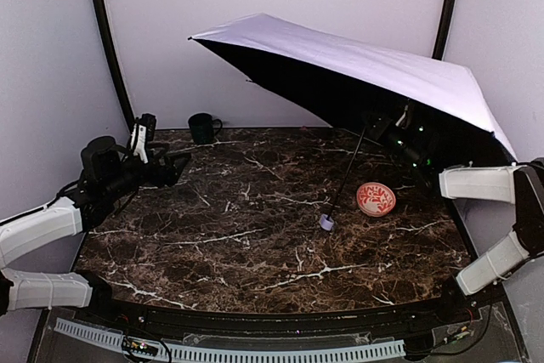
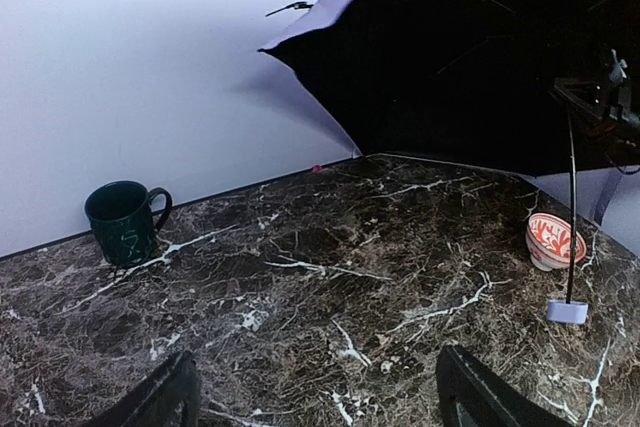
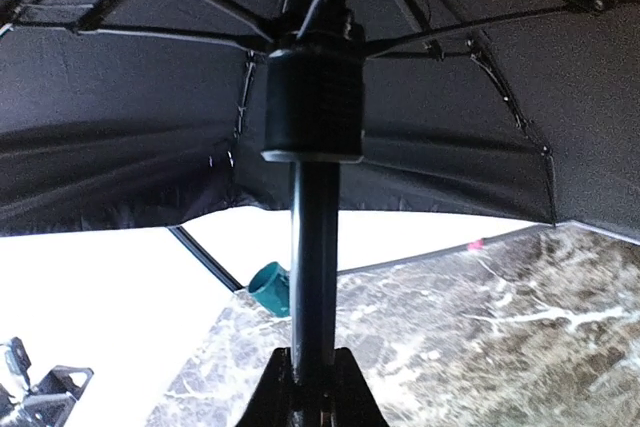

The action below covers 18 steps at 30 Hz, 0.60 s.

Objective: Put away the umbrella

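Observation:
The umbrella (image 1: 365, 61) is open, its pale lavender canopy tilted over the back right of the table, black lining facing down. Its thin black shaft (image 1: 347, 174) slants down to the small lavender handle (image 1: 326, 223), which rests on or just above the marble. My right gripper (image 3: 312, 372) is shut on the shaft (image 3: 312, 247) just below the black runner (image 3: 312, 97); in the top view it (image 1: 382, 129) sits under the canopy. My left gripper (image 2: 315, 392) is open and empty at the left (image 1: 174, 167), far from the umbrella (image 2: 480, 57).
A red-patterned bowl (image 1: 375, 199) stands right of the handle in the top view, behind it in the left wrist view (image 2: 553, 240). A dark green mug (image 1: 202, 127) stands at the back left by the wall (image 2: 123, 222). White walls enclose the dark marble table (image 1: 238, 235).

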{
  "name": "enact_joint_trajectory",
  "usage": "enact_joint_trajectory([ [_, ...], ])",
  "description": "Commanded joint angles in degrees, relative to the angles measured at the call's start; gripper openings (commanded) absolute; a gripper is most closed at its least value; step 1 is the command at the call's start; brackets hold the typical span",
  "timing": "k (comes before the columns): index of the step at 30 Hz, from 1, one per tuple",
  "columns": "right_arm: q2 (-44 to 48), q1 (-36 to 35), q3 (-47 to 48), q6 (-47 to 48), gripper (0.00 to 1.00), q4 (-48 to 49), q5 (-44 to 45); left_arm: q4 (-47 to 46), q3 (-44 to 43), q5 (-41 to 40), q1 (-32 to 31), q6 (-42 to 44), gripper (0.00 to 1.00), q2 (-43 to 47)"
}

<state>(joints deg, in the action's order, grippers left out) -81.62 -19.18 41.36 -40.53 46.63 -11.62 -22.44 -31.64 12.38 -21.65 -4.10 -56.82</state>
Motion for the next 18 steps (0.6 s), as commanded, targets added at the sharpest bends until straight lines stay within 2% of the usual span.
enact_joint_trajectory([
  [1,-0.18,-2.25,6.65,-1.37,0.0,0.92,-1.51,-0.96,0.29,3.52,-1.1,-0.14,0.83,1.47],
  [8,1.38,-8.05,20.31,-6.44,0.0,-2.91,-5.72,13.86,-7.5,8.49,-3.06,-8.69,0.76,6.75],
  [13,-0.41,-14.68,31.1,-7.65,0.0,-5.71,-8.86,16.86,-10.1,6.82,-5.28,-13.66,0.73,11.45],
  [18,-4.37,-20.32,39.5,-7.42,0.0,-8.22,-10.8,16.57,-14.69,11.8,-8.36,-17.22,0.73,11.34],
])
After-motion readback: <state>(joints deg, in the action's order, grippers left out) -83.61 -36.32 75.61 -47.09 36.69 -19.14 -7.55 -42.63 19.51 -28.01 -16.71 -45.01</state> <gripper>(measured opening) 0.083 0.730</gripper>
